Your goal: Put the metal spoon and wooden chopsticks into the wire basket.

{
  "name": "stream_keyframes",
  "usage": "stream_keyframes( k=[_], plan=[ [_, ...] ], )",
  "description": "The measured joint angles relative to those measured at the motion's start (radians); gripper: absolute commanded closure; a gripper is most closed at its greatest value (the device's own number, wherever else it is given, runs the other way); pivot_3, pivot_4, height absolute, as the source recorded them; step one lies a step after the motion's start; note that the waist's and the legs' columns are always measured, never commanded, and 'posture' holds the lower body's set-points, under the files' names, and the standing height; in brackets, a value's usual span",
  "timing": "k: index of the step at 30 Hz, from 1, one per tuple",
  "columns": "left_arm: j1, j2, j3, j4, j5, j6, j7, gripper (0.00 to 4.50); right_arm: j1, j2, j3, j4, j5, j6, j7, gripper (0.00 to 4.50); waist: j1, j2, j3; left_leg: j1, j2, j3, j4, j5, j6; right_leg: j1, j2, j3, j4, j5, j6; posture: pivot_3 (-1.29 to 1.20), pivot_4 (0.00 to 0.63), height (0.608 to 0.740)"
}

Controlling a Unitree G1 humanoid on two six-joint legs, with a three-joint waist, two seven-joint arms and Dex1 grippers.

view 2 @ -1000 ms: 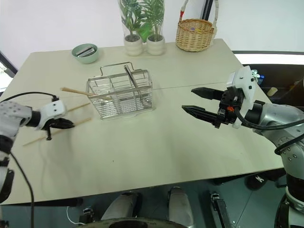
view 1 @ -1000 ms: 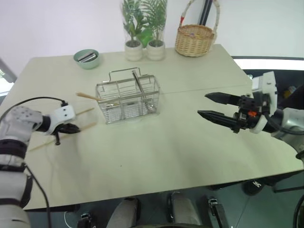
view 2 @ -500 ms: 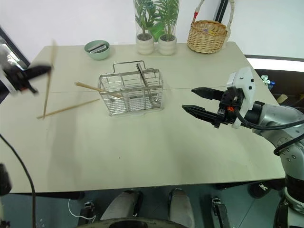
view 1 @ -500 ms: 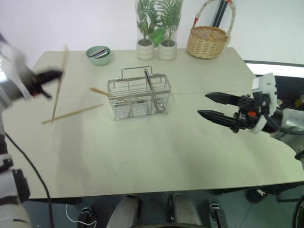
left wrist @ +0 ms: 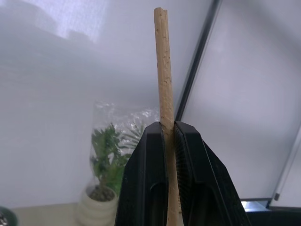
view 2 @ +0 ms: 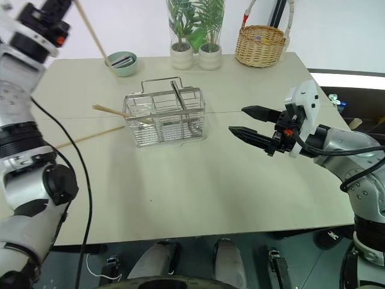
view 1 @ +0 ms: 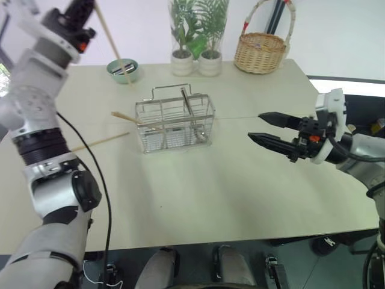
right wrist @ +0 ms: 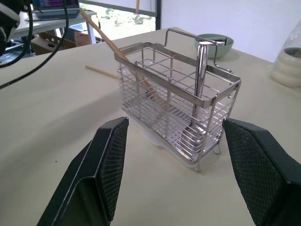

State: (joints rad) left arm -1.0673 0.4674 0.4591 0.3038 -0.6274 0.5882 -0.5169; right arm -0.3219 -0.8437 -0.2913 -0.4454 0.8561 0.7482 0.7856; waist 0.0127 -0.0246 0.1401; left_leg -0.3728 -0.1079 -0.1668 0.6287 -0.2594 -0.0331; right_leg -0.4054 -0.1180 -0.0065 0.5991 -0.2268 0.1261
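The left gripper is raised high at the table's far left, clamped on one chopstick; the right gripper hovers over the table right of the basket, fingers apart and holding nothing; a second chopstick leans in the basket's left side; a third lies on the table just left; the spoon stands in the basket.

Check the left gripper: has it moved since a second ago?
Yes. The left gripper, shut on a chopstick, has risen from the table left of the wire basket to above the green bowl.
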Motion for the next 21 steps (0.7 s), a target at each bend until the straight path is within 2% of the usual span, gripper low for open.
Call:
stream_keyframes(
  k=[6,12,14,15,21],
  plan=[
    [0.132,-0.05,-0.16,-0.035,0.064,-0.08,-0.076,4.39,0.012,0.006,-0.009,-0.005,0.002,0.0,-0.034,1.2,0.0,0.0,0.0,0.0,0.0,0.001,0.0,-0.002,0.003,0.0,0.0,0.001,0.0,0.0,0.0,0.0,0.15,0.704],
    [0.214,-0.105,-0.22,-0.037,0.114,-0.148,-0.082,4.39,0.024,0.013,-0.022,-0.007,0.014,0.001,-0.065,1.2,0.001,0.0,0.0,0.0,0.0,0.001,0.001,-0.003,0.005,0.0,0.0,0.001,-0.001,0.0,0.0,0.0,0.15,0.704],
    [0.228,-0.119,-0.22,-0.039,0.116,-0.163,-0.074,3.65,0.024,0.016,-0.03,-0.007,0.018,0.002,-0.076,1.2,0.001,0.0,0.0,0.0,0.0,0.001,0.001,-0.003,0.005,0.0,0.0,0.001,-0.001,0.0,0.0,0.0,0.15,0.704],
    [0.235,-0.124,-0.219,-0.041,0.114,-0.164,-0.069,3.43,0.024,0.017,-0.032,-0.007,0.023,0.003,-0.079,1.2,0.001,0.0,0.0,0.0,0.0,0.001,0.001,-0.003,0.005,0.0,0.0,0.001,-0.001,0.0,0.0,0.0,0.15,0.704],
    [0.239,-0.129,-0.202,-0.1,0.077,-0.151,-0.051,0.38,0.022,0.017,-0.032,-0.001,0.024,0.003,-0.085,1.2,0.001,0.0,0.0,0.0,0.0,0.001,0.001,-0.003,0.005,0.0,0.0,0.001,-0.001,0.0,0.0,0.0,0.15,0.704]
  ],
)
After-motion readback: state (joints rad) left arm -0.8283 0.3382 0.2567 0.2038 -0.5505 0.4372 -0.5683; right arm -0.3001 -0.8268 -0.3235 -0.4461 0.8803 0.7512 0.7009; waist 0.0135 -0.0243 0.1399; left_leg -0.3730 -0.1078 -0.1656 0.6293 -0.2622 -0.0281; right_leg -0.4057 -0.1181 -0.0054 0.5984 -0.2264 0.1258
